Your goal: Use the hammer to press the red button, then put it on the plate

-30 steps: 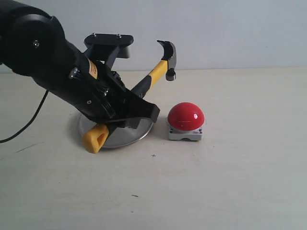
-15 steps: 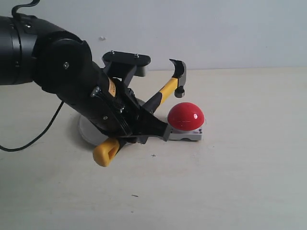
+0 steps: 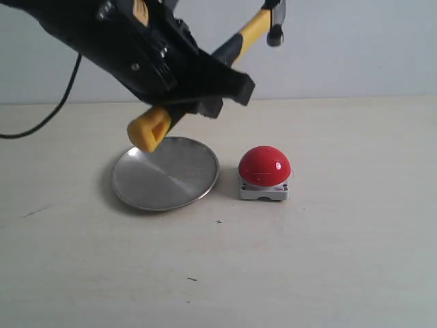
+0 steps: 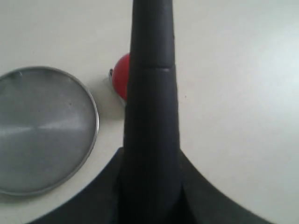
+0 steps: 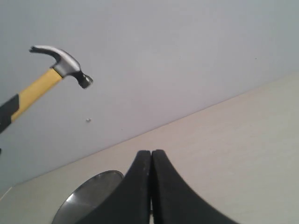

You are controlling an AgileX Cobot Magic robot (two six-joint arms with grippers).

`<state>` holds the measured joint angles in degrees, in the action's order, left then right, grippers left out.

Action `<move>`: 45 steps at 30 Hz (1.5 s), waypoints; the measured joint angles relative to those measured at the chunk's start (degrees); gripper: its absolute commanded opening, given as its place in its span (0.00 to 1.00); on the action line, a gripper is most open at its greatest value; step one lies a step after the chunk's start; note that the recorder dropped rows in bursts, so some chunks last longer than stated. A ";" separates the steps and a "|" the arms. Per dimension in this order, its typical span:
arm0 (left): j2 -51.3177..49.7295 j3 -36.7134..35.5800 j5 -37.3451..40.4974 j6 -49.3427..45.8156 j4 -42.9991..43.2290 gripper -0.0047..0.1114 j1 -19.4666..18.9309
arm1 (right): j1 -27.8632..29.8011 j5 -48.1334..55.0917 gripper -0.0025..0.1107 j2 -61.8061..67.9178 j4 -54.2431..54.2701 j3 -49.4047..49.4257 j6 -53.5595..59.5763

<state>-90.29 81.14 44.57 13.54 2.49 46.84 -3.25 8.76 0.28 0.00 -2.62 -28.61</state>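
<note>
My left gripper (image 3: 205,92) is shut on the black handle of the hammer (image 3: 235,44) and holds it high above the table. The hammer's yellow looped end (image 3: 149,128) hangs over the plate (image 3: 165,173), and its head (image 3: 275,26) reaches the top edge of the exterior view. The red button (image 3: 264,166) sits on its grey base right of the plate, below the raised hammer. In the left wrist view the handle (image 4: 152,116) hides most of the button (image 4: 122,79). My right gripper (image 5: 151,154) is shut and empty; its view shows the hammer head (image 5: 63,63) aloft.
The steel plate (image 4: 39,128) lies flat and bare on the pale table, close beside the button. A black cable (image 3: 48,116) trails from the left arm at the far left. A plain light wall stands behind the table.
The left arm has swung down toward the red button and then lifted well up, carrying the hammer; the head now stands far above the button.
</note>
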 measured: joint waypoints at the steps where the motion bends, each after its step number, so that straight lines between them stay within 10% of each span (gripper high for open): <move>1: 0.84 0.62 0.08 0.00 0.39 0.04 0.00 | 0.00 0.00 0.02 0.00 0.00 0.00 0.00; 10: 2.11 0.43 -0.48 0.11 0.87 0.04 0.00 | 0.00 0.00 0.02 0.00 0.00 0.00 0.00; 19: -15.11 -15.06 -6.56 2.67 0.44 0.04 0.22 | 0.00 0.00 0.02 0.00 0.00 0.00 0.00; 33: -6.19 -7.26 -7.41 -0.76 -1.34 0.04 -4.19 | 0.00 0.00 0.02 0.00 0.00 0.00 0.00; 45: -3.00 -16.50 -6.15 -48.60 -60.61 0.04 -17.76 | 0.00 0.00 0.02 0.00 0.00 0.00 0.00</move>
<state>-93.29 64.64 38.42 -35.06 -58.13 29.08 -3.25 8.76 0.28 0.00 -2.62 -28.61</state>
